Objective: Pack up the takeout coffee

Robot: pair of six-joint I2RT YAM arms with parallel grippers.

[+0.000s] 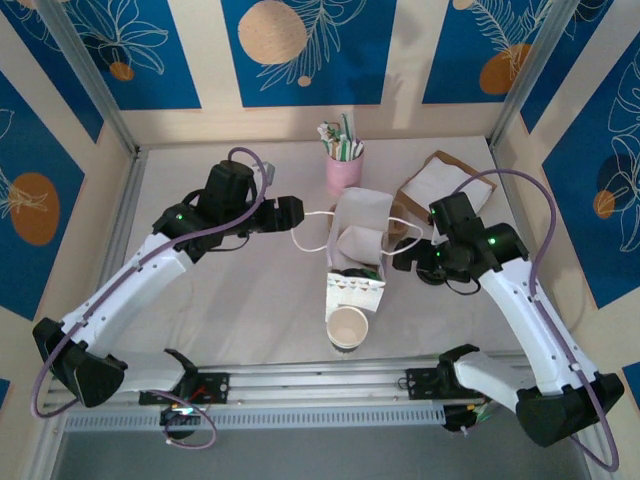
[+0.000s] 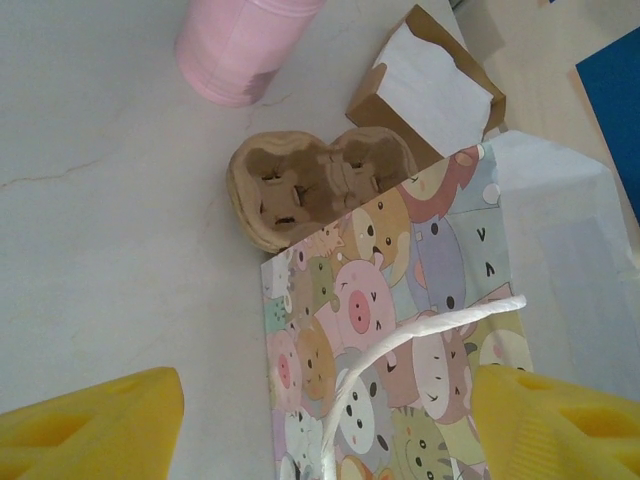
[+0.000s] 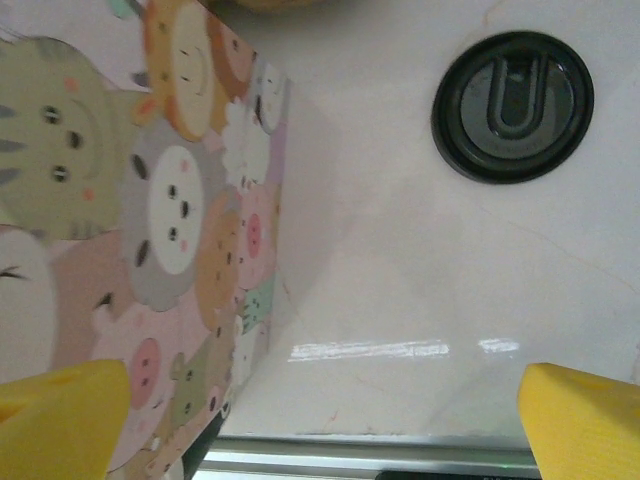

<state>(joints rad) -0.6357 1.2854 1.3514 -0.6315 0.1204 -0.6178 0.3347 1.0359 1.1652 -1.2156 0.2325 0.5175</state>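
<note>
The coffee's black lid lies on the bench beside the cartoon-print bag, apart from it. The right gripper is spread wide, holding nothing. The left gripper is wide too, with the bag's handle lying loose between its fingers. Past the bag sit a carrier, partly hidden by it, a pink cup and a brown sack.

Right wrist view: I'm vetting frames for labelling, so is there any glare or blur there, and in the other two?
Right wrist: a bright glare streak on the table low in frame; the black lid is sharp, the right claw fingers soft. Left wrist: even light, cartoon bag crisp, left claw fingers blurred. Top external: soft shadows under the arms, no glare.
</note>
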